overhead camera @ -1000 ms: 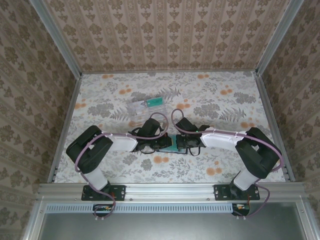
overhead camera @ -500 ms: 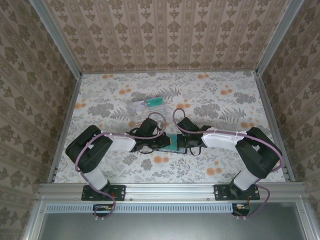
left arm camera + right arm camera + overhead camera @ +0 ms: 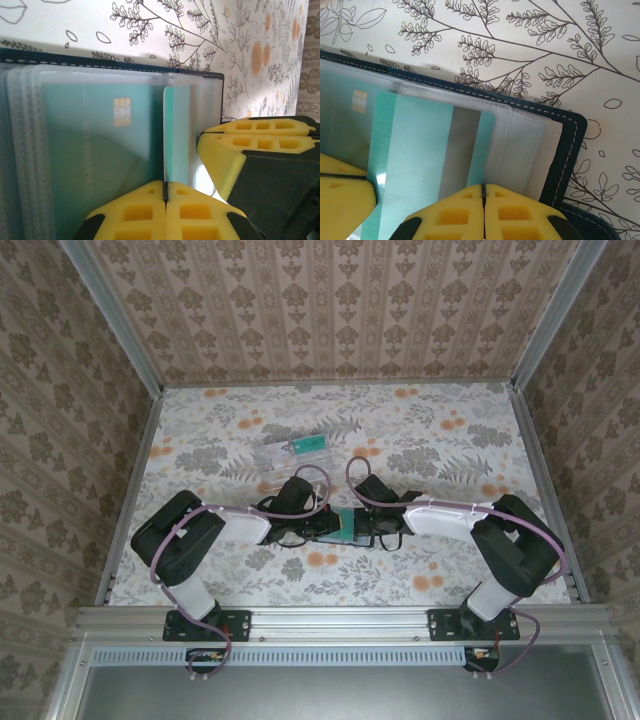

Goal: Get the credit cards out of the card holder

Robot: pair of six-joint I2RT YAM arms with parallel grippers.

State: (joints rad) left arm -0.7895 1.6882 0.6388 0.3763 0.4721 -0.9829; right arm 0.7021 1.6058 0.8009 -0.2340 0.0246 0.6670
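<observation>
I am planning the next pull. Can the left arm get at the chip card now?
Probably not yet. The left gripper is shut on the other teal card, and the chip card lies close by but inside a clear sleeve of the card holder.

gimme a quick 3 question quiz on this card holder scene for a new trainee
1. True or false: the left hand and the right hand both have their fingers spread wide open.
2. The stitched rim of the card holder is: A) dark navy B) red C) white
3. What colour is the card lying inside the clear box?
Key: 1 false, both are shut. 2 A. 3 teal-green.
</observation>
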